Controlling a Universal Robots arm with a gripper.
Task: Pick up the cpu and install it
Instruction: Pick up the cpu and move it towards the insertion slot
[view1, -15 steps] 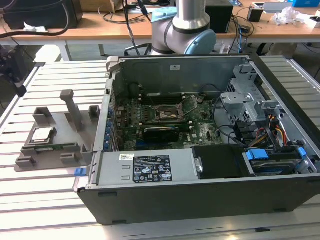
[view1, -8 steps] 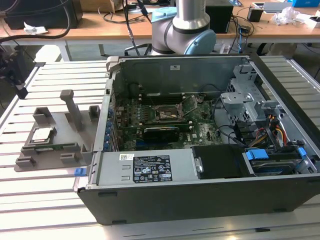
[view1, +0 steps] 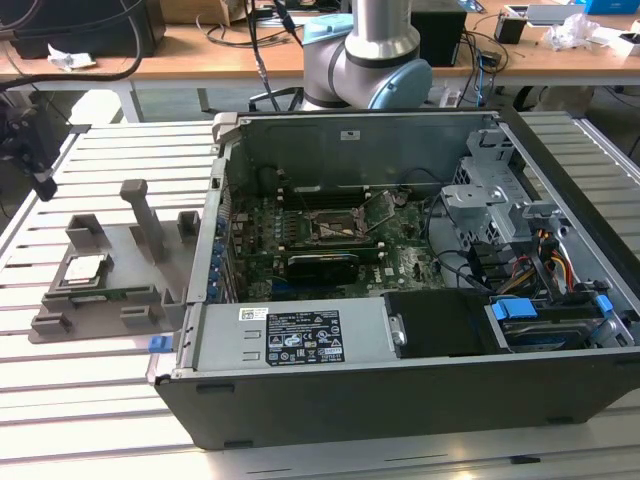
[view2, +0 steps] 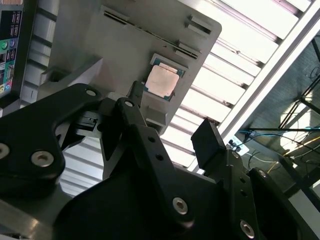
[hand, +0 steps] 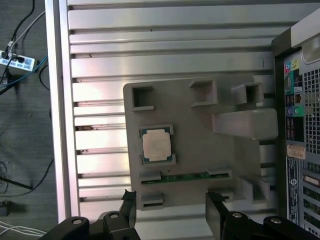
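- A slatted aluminium table (view1: 100, 400) is lying beneath the gripper and carrying everything else. Its far parts are running out of frame in both wrist views.
- An open dark grey metal computer case (view1: 400, 400) is sitting beside the tray, off to one side of the gripper. It is holding a green motherboard (view1: 400, 262) with a black square socket (view1: 330, 228), well apart from the gripper. In the first wrist view its ported rear panel (hand: 300, 125) is being cut off by the frame edge.
- The grey and pale blue robot arm (view1: 370, 50) is rising behind the case, with its upper part cut off.
- A black shape (view1: 25, 140) is being cropped by the exterior view's left edge, and what it is cannot be made out.
- A grey plastic tray (hand: 200, 150) with raised blocks and slots is lying directly below the gripper. It is holding the cpu in a square recess and a thin green strip (hand: 185, 176) in a slot nearer the fingertips.
- The black two-finger gripper (hand: 172, 217) is hovering over the tray's near edge with its fingers (hand: 215, 215) partly open, gripping and touching nothing. Its body is blocking part of the tray in the second wrist view (view2: 170, 122).
- The small flat square cpu (hand: 156, 145) with a dull silver metal top is resting in its recess, below and just ahead of the fingertips and clear of them.
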